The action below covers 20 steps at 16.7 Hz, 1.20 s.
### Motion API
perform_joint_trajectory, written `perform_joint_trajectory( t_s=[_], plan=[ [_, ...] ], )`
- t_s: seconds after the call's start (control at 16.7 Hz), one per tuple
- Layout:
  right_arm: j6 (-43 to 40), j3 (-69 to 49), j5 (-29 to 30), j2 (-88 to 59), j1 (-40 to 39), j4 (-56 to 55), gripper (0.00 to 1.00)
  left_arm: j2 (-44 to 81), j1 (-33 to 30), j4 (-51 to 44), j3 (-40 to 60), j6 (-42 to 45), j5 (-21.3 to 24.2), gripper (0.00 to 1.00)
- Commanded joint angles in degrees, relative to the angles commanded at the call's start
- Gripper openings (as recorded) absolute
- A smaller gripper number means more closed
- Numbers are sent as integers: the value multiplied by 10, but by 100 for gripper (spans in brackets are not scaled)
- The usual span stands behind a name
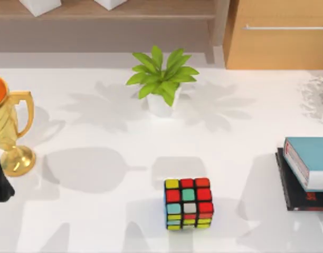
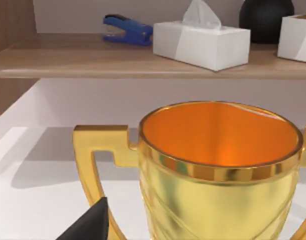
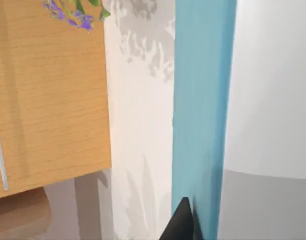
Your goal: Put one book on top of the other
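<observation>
Near the table's front stands a multicoloured puzzle cube (image 1: pixel 188 203). At the right edge, the thick teal-blue book (image 1: pixel 312 159) lies on the thin black book with red lettering (image 1: pixel 298 195). The right gripper (image 3: pixel 182 222) is beside the teal cover; whether it grips cannot be told. The left gripper (image 2: pixel 90 225) sits by the gold trophy (image 1: pixel 8 132); its opening cannot be told. Farther back stands a potted green plant (image 1: pixel 161 79).

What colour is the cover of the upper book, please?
Plain teal-blue; the teal book lies on the black book, clearest in the top view.
</observation>
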State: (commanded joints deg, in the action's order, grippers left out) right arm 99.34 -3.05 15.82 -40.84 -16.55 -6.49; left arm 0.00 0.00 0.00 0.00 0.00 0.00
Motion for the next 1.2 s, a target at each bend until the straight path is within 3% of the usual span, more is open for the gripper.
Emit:
perform_joint_trajectory(
  t_s=[0.42,1.2],
  plan=[
    [-3,2,-4,-28,4,-29,0,0,0,0,0,0,0,100],
    [-3,2,-4,-28,4,-29,98,0,0,0,0,0,0,100]
  ],
)
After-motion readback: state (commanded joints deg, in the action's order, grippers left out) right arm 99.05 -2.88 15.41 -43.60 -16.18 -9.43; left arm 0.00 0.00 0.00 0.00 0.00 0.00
